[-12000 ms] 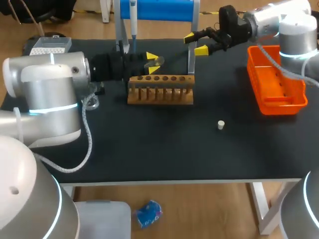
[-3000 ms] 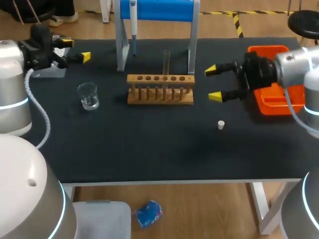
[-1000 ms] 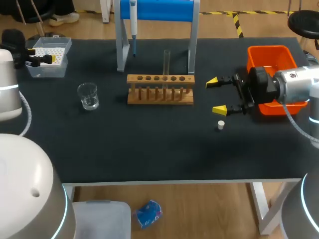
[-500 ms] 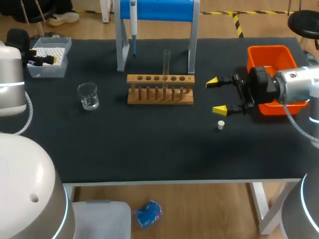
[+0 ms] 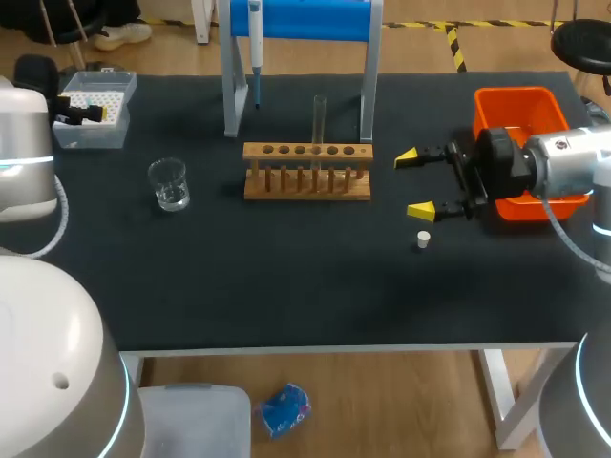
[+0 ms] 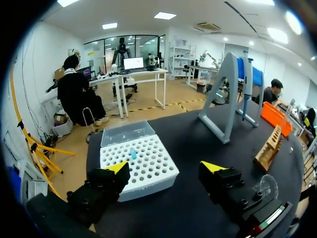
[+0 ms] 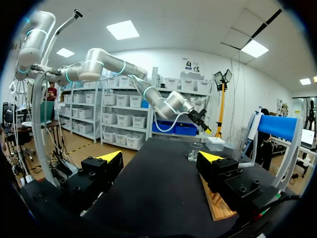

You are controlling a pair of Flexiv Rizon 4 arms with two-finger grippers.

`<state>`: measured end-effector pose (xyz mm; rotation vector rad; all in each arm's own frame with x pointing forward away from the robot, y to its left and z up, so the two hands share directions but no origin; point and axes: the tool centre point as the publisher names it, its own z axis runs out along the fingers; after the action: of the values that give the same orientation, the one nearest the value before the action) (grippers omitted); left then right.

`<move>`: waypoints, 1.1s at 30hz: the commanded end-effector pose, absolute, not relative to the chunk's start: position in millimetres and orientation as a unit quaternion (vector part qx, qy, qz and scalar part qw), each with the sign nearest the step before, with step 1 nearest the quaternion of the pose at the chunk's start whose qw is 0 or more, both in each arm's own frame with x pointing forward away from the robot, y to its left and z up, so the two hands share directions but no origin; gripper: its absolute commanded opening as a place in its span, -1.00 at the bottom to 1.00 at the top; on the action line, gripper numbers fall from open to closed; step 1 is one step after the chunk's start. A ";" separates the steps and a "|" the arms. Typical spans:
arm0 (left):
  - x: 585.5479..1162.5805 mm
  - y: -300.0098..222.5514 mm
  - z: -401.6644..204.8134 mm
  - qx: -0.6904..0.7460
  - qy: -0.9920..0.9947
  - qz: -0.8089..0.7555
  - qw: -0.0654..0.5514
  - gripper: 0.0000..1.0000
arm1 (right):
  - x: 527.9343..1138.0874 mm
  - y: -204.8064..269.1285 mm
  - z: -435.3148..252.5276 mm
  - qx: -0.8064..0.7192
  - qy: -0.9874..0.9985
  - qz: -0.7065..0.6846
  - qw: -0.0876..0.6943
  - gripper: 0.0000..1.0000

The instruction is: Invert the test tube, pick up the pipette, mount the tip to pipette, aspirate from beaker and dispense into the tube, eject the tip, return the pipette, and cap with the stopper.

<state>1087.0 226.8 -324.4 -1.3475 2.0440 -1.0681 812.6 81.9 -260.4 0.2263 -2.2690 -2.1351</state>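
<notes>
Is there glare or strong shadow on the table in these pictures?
Head view: the dark table shows almost no shadows; the beaker carries small glints. Left wrist view: the tip box is evenly lit, without glare.

The rack point(image 5: 306, 174) is matt, bare wood. The test tube point(image 5: 319, 116) in it is clear and glossy

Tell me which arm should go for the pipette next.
Probably left. The left gripper, open by the tip box, faces the stand end holding the pipette; the right gripper has the rack and test tube in its way.
</notes>
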 end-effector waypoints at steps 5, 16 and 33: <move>1108.8 228.4 -341.6 -0.495 0.741 -0.380 0.249 0.23 | 812.5 81.9 -261.1 0.073 -0.726 -0.683 0.009 1.00; 1126.8 238.1 -348.8 -0.502 0.737 -0.373 0.258 0.15 | 812.5 81.9 -261.1 0.073 -0.726 -0.683 0.009 1.00; 1144.9 247.9 -355.4 -0.509 0.737 -0.359 0.263 -0.15 | 812.5 81.9 -261.1 0.073 -0.726 -0.683 0.009 1.00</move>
<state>1139.5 247.7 -351.9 -1.3782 1.9898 -0.9715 812.8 82.1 -260.6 0.2267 -2.2684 -2.1357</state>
